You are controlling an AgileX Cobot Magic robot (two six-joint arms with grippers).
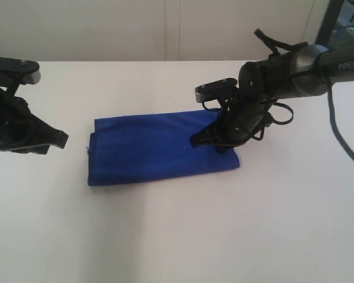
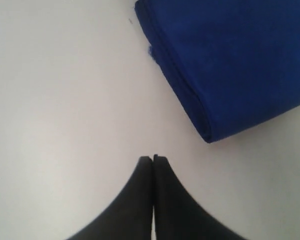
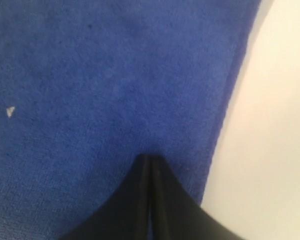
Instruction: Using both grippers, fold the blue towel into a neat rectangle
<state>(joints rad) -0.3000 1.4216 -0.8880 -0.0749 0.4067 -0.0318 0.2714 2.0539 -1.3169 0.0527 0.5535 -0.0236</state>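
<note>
Exterior view: "PiPER" lettering (image 1: 347, 65) on grey tube (image 1: 310, 73) near blue towel (image 1: 147, 150)

I see a white table (image 1: 177, 247) filling most of my view, its top plain and matte. Behind it runs a pale wall (image 1: 76, 29) of flat panels, with thin upright seams (image 1: 165, 29) between them. In the far right corner stands a dark window frame (image 1: 336, 15). The light is soft and even, and shadows are faint.
</note>
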